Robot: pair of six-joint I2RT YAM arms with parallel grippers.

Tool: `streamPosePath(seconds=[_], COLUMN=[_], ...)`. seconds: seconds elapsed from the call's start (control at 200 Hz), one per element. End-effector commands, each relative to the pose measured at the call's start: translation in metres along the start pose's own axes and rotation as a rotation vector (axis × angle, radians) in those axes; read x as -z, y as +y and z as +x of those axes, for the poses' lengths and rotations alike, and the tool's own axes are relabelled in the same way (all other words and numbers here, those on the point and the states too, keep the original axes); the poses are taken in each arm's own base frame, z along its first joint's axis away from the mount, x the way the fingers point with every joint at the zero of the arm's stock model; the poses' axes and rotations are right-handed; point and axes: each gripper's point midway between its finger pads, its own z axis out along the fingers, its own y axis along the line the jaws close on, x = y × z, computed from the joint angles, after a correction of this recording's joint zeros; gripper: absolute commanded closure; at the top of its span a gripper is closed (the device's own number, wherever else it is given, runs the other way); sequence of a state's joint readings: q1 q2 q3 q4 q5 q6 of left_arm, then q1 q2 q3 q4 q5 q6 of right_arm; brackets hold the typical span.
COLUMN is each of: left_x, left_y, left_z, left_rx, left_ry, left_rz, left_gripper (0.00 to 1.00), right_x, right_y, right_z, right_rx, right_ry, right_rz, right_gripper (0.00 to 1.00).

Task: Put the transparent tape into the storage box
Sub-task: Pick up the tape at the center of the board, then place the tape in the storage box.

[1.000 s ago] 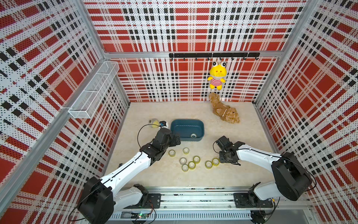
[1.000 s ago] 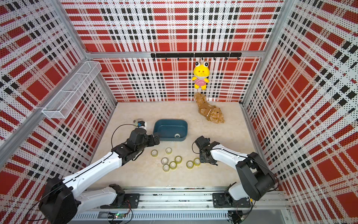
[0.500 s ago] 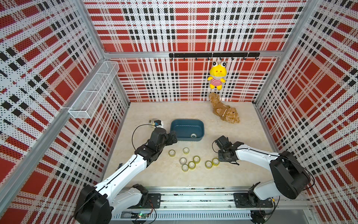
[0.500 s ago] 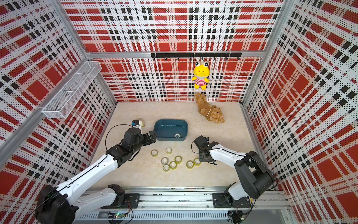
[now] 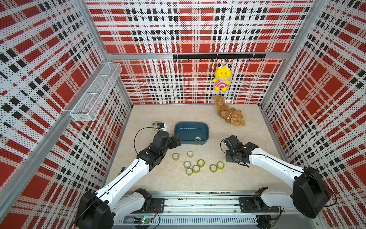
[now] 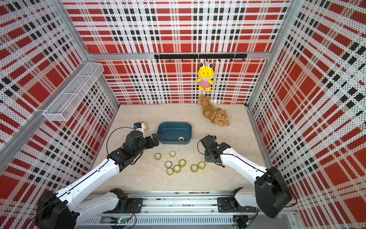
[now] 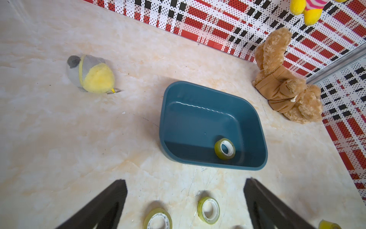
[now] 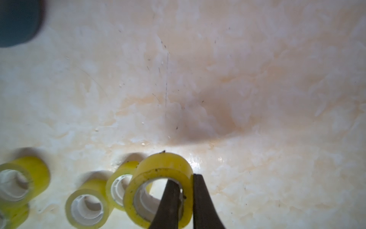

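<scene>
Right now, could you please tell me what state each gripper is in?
Left gripper: open, holding nothing.
Right gripper: shut on a tape roll, one finger inside its core, one outside.

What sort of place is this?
Probably a robot testing booth: two white arms mounted on a rail, perforated plaid walls boxing in the table, tape rolls and plush toys as props.

No text, label, brand or number could be read anywhere in the cell. The storage box (image 5: 188,131) showed no lettering, and the tape rolls (image 5: 195,169) on the tabletop (image 5: 227,182) showed only plain white cores.
</scene>
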State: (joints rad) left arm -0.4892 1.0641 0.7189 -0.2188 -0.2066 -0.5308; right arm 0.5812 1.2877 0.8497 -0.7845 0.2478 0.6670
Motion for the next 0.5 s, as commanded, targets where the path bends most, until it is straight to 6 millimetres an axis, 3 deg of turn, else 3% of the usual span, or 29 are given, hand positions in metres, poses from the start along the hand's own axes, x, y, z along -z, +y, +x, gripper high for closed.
streamPosePath(seconds=[0.0, 0.19, 0.311, 0.416, 0.496], left_x=[0.005, -0.001, -0.004, -0.005, -0.006], left_y=[0.0, 0.005, 0.01, 0.015, 0.016], left_z=[-0.009, -0.02, -0.03, -0.034, -0.033], left_rx=[0.01, 0.036, 0.062, 0.076, 0.087], left_ry=[-0.022, -0.043, -0.059, -0.066, -0.065], left_rz=[0.003, 0.011, 0.024, 0.025, 0.029], left_gripper=[0.01, 0.01, 0.01, 0.01, 0.01], right_x=[0.026, 0.053, 0.059, 0.049, 0.028], right_y=[0.005, 0.036, 0.074, 0.104, 0.126], right_z=[-0.019, -0.071, -0.112, -0.137, -0.149], right_rx=[0.013, 0.061, 0.101, 0.122, 0.139], right_ry=[-0.046, -0.116, -0.152, -0.158, -0.136], right_rz=[-0.03, -0.096, -0.174, -0.229, -0.254], right_gripper=[1.0, 1.0, 1.0, 1.0, 1.0])
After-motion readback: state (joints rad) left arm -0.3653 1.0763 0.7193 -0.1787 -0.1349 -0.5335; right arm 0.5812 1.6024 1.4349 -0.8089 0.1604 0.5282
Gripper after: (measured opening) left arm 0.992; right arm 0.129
